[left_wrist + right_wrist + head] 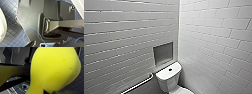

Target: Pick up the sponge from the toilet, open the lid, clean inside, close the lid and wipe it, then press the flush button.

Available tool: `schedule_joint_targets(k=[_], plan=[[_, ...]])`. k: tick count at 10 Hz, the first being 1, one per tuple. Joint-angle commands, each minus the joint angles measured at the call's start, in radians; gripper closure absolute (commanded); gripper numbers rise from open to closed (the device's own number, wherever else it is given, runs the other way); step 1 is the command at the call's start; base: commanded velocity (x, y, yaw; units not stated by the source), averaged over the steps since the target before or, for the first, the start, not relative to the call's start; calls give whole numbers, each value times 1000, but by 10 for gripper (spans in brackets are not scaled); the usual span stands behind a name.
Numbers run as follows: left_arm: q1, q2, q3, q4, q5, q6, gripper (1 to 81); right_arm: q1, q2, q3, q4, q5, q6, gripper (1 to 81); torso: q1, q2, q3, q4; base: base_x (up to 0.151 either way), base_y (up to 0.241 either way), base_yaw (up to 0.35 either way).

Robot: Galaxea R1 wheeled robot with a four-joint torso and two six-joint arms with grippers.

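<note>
Right claw (49,91) is clenching the yellow sponge (55,68), which is bulging up close to the wrist camera, so the pickup is looking done. Further out, the toilet (167,80) is sitting in the corner, flush button (170,69) on its tank. I'm guessing opening, cleaning, wiping and flushing are all left.

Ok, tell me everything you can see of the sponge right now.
The sponge is bright yellow, soft and foam-like, with a few faint darker spots on its surface. It bulges into a rounded shape and narrows toward one end, where the right gripper seems to pinch it. It sits close in front of the right wrist camera, above the dark blue tiled floor, and I can see nothing else touching it.
</note>
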Motion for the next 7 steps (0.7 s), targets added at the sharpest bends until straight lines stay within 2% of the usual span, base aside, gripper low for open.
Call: schedule_joint_targets(k=[1,7], plan=[[-51,4,2,-9,61,3,10,36,5,5,-12,-67,-4,811,0,0,0,0,0,0,0],[-51,1,2,-10,61,3,10,36,8,3,-12,-67,-4,811,0,0,0,0,0,0,0]])
